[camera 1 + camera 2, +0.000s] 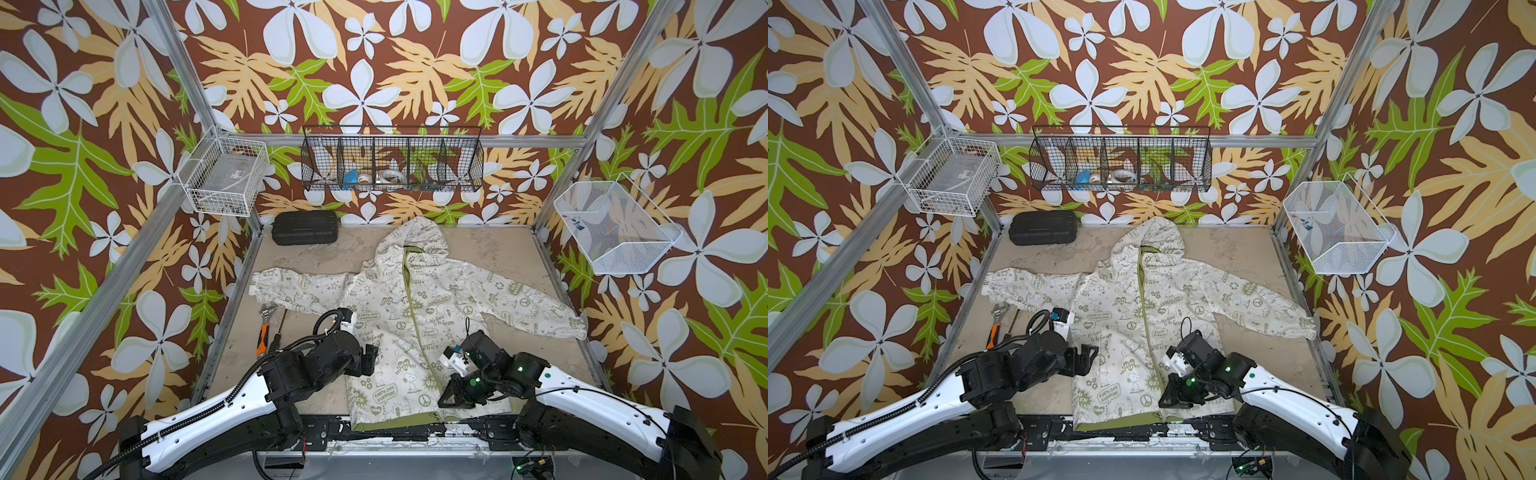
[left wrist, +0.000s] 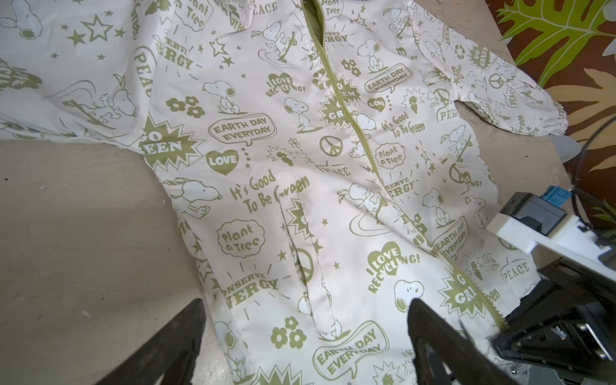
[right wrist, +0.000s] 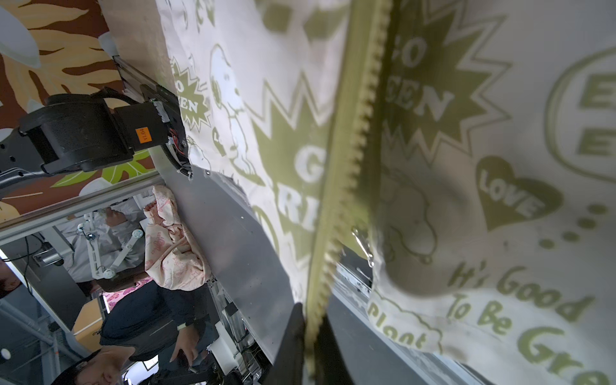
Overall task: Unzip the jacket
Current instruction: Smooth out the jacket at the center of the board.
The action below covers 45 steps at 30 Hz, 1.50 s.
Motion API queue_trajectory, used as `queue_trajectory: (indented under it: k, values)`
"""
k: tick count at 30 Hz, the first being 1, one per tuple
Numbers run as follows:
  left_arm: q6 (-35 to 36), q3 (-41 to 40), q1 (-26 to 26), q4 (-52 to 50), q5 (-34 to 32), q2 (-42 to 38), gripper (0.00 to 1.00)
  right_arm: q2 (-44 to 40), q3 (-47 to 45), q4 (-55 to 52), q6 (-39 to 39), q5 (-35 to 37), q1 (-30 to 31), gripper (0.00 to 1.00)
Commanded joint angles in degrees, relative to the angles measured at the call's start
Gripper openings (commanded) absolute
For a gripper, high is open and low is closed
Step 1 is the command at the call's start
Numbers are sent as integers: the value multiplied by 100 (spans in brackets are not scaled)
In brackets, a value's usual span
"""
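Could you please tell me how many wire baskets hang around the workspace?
3: a white wire basket on the left frame post, a black divided basket on the back wall, and a white mesh basket on the right wall.

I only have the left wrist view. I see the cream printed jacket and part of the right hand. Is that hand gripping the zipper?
Observer: Seemingly yes: in the right wrist view the green toothed zipper strip of the cream-white hooded jacket passes between the fingertips of the right hand.
Operator: Anything by my left arm?
Observer: An orange-handled metal wrench, beside the sleeve.
Operator: And the hem?
Observer: Its green hem lies at the table's front edge.
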Motion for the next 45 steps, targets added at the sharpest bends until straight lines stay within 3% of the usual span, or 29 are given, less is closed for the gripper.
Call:
queue_trajectory:
  k: [1, 4, 7, 9, 12, 16, 22, 29, 38, 45]
  values:
    - [-105, -10, 2, -86, -167, 68, 95, -145, -9, -284, 50, -93, 41, 37]
    - [-146, 30, 16, -159, -261, 207, 95, -1, 333, -648, -365, 78, 38, 49]
    - [-225, 150, 102, -351, -384, 369, 97, 524, 1007, -995, -800, 611, -64, 53]
    - [-296, 228, 234, -490, -504, 455, 98, 1005, 1501, -1097, -1146, 1100, -410, 51]
    - [-199, 178, 664, -360, -367, 473, 98, 1788, 2270, -688, -1715, 1363, -1370, 41]
    - [233, 133, 1664, 63, 428, 838, 99, 3249, 3546, -234, -2423, 1242, -2571, 33]
    - [724, 724, 2943, 418, 996, 2049, 97, 4991, 5174, -464, -3056, 809, -3403, 29]
    - [718, 1480, 4020, 1404, 1976, 3806, 84, 5350, 5334, -449, -3116, 685, -3527, 28]
    - [913, 3882, 4225, 1483, 2485, 6702, 64, 5511, 5030, 28, -2945, 365, -4486, 21]
    - [765, 5174, 4588, 1431, 2692, 8166, 53, 5717, 5466, -185, -3051, 76, -5069, 21]
